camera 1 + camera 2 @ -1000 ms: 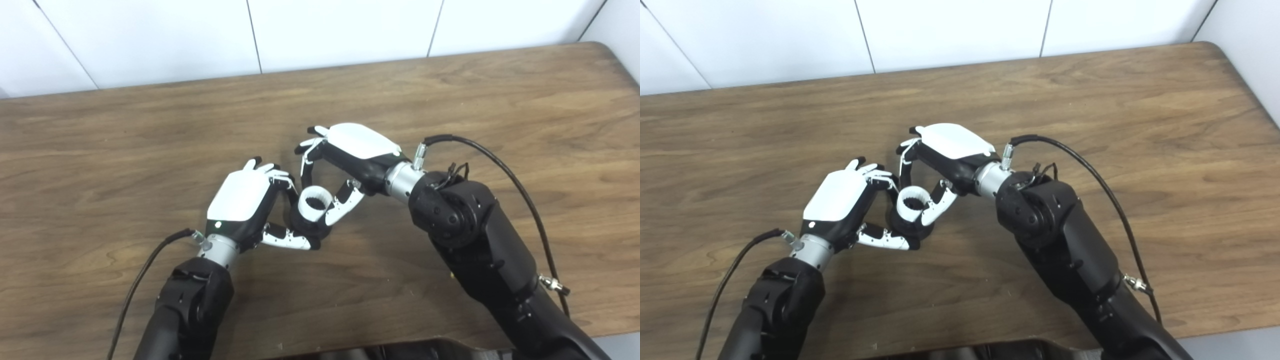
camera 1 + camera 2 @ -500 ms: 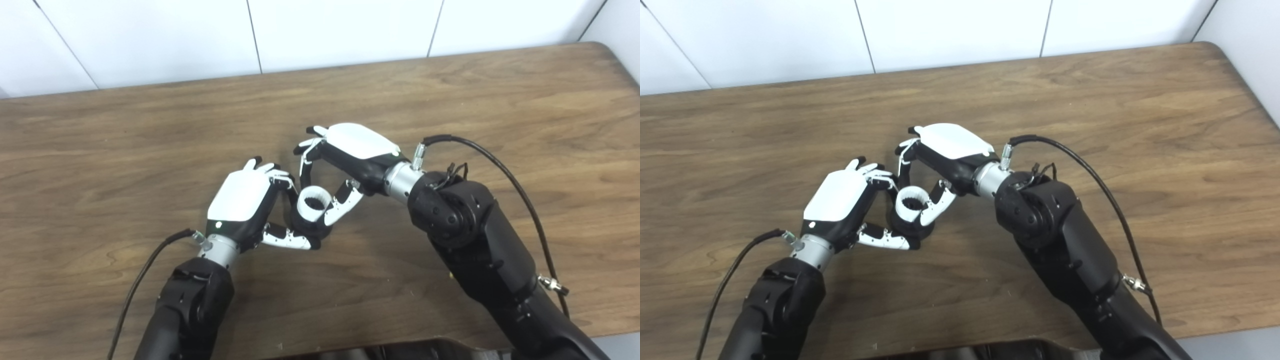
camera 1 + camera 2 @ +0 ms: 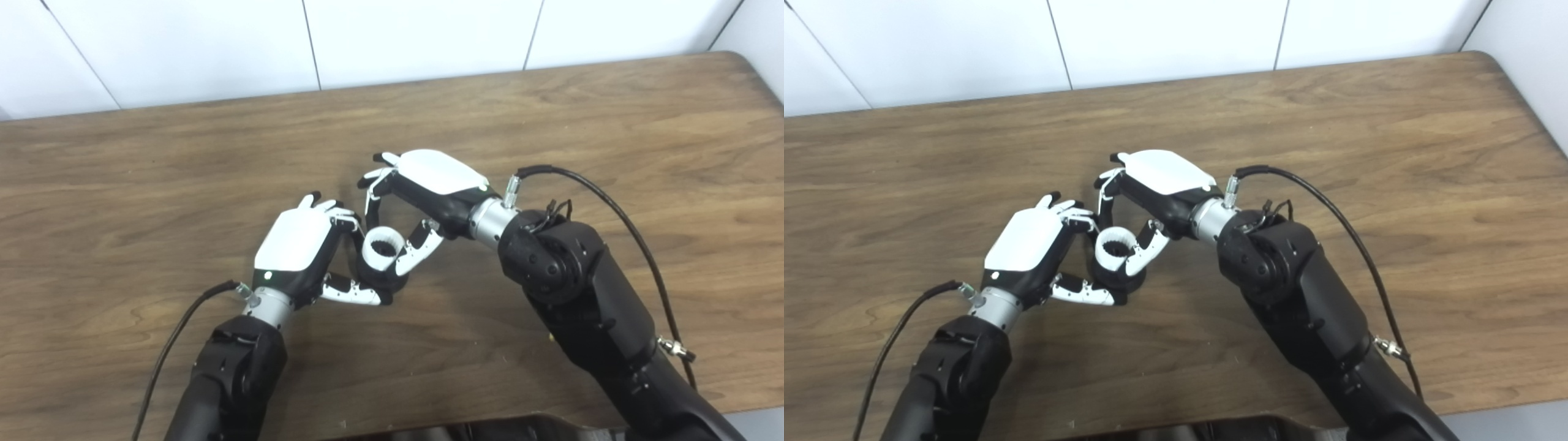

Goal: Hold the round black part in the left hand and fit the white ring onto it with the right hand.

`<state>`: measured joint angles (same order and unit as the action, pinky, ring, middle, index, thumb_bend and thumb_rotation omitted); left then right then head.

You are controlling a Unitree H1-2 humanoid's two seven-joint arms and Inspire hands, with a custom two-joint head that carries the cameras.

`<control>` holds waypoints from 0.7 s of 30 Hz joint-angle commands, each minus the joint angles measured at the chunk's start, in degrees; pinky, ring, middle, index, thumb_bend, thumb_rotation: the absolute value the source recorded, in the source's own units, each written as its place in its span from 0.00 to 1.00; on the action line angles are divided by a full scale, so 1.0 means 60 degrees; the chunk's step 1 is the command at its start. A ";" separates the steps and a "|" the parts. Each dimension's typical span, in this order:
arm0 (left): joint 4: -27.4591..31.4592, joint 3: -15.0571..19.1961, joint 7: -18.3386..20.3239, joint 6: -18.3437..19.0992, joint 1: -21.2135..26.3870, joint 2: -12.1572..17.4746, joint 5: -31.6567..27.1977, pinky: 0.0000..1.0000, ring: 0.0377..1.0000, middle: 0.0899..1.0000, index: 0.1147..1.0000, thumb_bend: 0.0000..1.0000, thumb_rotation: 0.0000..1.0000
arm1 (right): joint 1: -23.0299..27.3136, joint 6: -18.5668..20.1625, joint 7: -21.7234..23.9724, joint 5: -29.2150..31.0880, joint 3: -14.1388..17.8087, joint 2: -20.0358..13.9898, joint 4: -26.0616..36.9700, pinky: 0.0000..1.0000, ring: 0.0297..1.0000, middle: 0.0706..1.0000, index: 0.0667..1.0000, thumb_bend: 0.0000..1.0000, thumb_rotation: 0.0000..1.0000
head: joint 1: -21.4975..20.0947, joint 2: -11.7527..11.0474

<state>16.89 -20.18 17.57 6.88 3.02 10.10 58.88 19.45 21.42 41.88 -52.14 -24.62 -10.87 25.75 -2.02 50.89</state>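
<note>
The round black part (image 3: pixel 384 279) sits low between both hands, just above the wooden table (image 3: pixel 122 184). My left hand (image 3: pixel 300 245) is shut on it from the left, thumb under its near side. The white ring (image 3: pixel 383 244) stands on top of the black part, its dark hole facing up. My right hand (image 3: pixel 429 184) reaches in from the right and pinches the ring between thumb and fingers. In the right eye view the same ring (image 3: pixel 1116 244) rests on the black part (image 3: pixel 1124 278).
A black cable (image 3: pixel 618 214) loops off the right wrist and another cable (image 3: pixel 177 331) trails from the left wrist. A white tiled wall (image 3: pixel 392 37) runs along the table's far edge. The table's rounded corner (image 3: pixel 744 61) is at the far right.
The right hand and the white ring have crept a little to the left and slightly toward the table's far edge. The left hand holds still.
</note>
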 commanded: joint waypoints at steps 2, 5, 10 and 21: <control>0.0198 -0.0010 -0.0155 -0.0035 0.0184 -0.0014 0.0070 1.00 0.89 0.76 0.42 0.52 0.05 | 0.0362 -0.0110 -0.0120 -0.0028 0.0052 0.0086 0.0193 1.00 1.00 0.85 0.45 0.52 0.13 | -0.0010 0.0022; 0.0178 -0.0016 -0.0207 -0.0070 0.0186 -0.0007 0.0078 1.00 0.89 0.76 0.42 0.52 0.05 | 0.0357 -0.0097 -0.0127 -0.0048 0.0045 0.0095 0.0173 1.00 1.00 0.85 0.45 0.52 0.13 | -0.0010 0.0022; 0.0201 -0.0022 -0.0156 -0.0045 0.0190 0.0001 0.0108 1.00 0.90 0.76 0.42 0.52 0.06 | 0.0326 -0.0076 -0.0121 -0.0058 0.0040 0.0107 0.0159 1.00 0.99 0.85 0.45 0.52 0.13 | -0.0023 0.0049; 0.0239 0.0006 -0.0141 -0.0029 0.0192 -0.0001 0.0080 1.00 0.89 0.76 0.42 0.52 0.05 | 0.0266 -0.0111 -0.0184 -0.0119 0.0011 0.0099 0.0027 1.00 0.99 0.85 0.45 0.52 0.13 | -0.0015 0.0068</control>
<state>16.90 -20.19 17.57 6.88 3.02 10.09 58.93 19.44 21.60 41.96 -52.73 -24.73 -10.83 25.47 -2.11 51.24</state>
